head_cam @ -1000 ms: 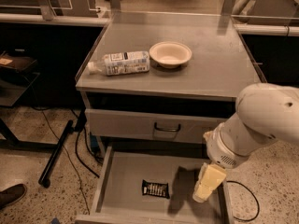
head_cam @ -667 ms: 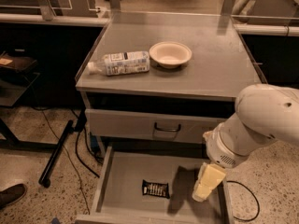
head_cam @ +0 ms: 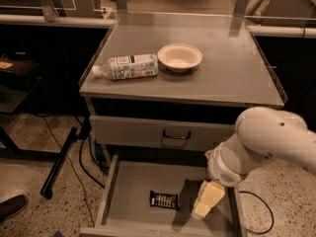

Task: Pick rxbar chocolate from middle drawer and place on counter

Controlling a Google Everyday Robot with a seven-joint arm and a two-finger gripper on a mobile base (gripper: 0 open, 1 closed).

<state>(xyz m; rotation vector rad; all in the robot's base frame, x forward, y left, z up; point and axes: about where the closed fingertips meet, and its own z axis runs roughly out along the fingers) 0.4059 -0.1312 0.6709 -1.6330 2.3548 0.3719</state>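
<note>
Claw [head_cam: 203, 210] of a white, rounded robot arm [head_cam: 266, 142] hung low inside the pulled-out wide, shallow grey metal drawer [head_cam: 131, 191], close to its right wall; whether the cream-coloured claw was spread or pressed together could not be told, and it held nothing that showed. The small flat black-wrapped bar with white lettering [head_cam: 164, 200] lay flat on the drawer floor near the front edge, just left of the claw and apart from it, with the claw's shadow falling between the two. Above the open drawer sat a closed grey drawer with a dark wire pull handle [head_cam: 128, 131]. On the broad grey metal table [head_cam: 232, 68] above, a clear plastic bottle with a white label [head_cam: 127, 66] lay on its side with its cap pointing left, just beside a shallow cream-coloured round bowl [head_cam: 179, 57] that stood upright to its right; the two looked close enough to touch, though that could not be settled. A black cable [head_cam: 261, 206] looped over the speckled floor to the right of the drawer, and the toe of a dark shoe [head_cam: 12, 207] showed at the lower left edge.
</note>
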